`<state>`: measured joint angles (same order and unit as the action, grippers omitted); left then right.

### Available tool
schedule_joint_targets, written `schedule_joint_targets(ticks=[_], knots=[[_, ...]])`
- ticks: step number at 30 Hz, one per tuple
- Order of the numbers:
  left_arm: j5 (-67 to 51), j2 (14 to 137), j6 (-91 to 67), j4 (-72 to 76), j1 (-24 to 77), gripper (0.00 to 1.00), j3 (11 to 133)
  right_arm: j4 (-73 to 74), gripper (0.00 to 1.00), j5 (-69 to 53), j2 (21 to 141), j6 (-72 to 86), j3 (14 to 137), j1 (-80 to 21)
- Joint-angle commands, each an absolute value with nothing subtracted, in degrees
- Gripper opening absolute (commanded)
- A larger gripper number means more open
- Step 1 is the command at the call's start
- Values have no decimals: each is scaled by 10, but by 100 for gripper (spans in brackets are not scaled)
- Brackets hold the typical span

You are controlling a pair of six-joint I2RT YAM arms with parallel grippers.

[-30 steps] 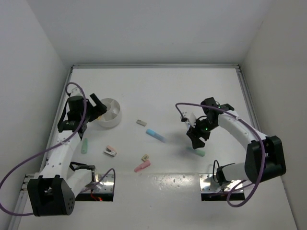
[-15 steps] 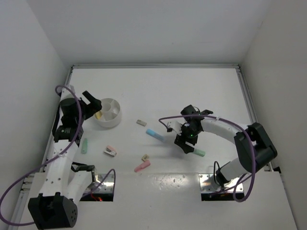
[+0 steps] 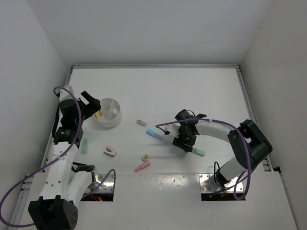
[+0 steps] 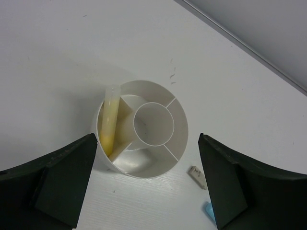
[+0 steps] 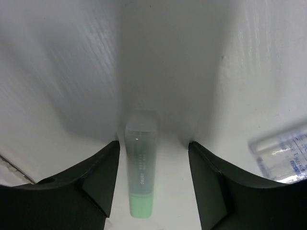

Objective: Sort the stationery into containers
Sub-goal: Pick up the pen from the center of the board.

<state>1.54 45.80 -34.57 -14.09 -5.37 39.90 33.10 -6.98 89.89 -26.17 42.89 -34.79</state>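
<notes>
The white divided bowl [image 3: 109,113] stands at the left, with a yellow stick [image 3: 98,115] leaning in one outer compartment. My left gripper [image 3: 91,103] hovers open and empty beside and above the bowl. In the left wrist view the bowl's wall [image 4: 140,170] and the yellow stick [image 4: 109,122] lie between the open fingers of the left gripper [image 4: 147,139]. My right gripper [image 3: 185,143] is low over a green highlighter [image 3: 197,152]. In the right wrist view the right gripper [image 5: 152,143] is open, and the green highlighter [image 5: 140,172] lies between its fingers, nearer the left one.
On the table lie a second green stick [image 3: 84,145], a pink-white stapler piece [image 3: 111,151], a pink stick [image 3: 142,166], a tan block [image 3: 145,157], a grey-tan block [image 3: 141,122] and a light-blue stick [image 3: 155,134]. A clear printed item [image 5: 283,158] lies behind my right gripper.
My right gripper swung left and came down astride the green highlighter. My left gripper rose a little.
</notes>
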Motion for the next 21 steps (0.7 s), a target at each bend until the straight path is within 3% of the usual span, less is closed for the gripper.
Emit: schedule_joint_targets(ticks=[1, 8, 12, 16, 19, 21], knots=[[20, 454, -343, -125, -61, 93, 399, 328, 59, -55, 907, -253, 430, -361], [25, 454, -343, -125, -61, 93, 399, 330, 37, -37, 948, -253, 425, -378], [31, 444, -343, -125, -61, 93, 399, 361, 3, -58, 961, -258, 460, -378], [36, 439, -343, -125, -61, 93, 399, 435, 0, -141, 950, -248, 614, -389], [56, 425, -343, -125, -61, 93, 399, 444, 0, -236, 1000, -181, 877, -389], [77, 418, -343, -125, -61, 93, 399, 433, 0, -294, 1072, -96, 978, -389]])
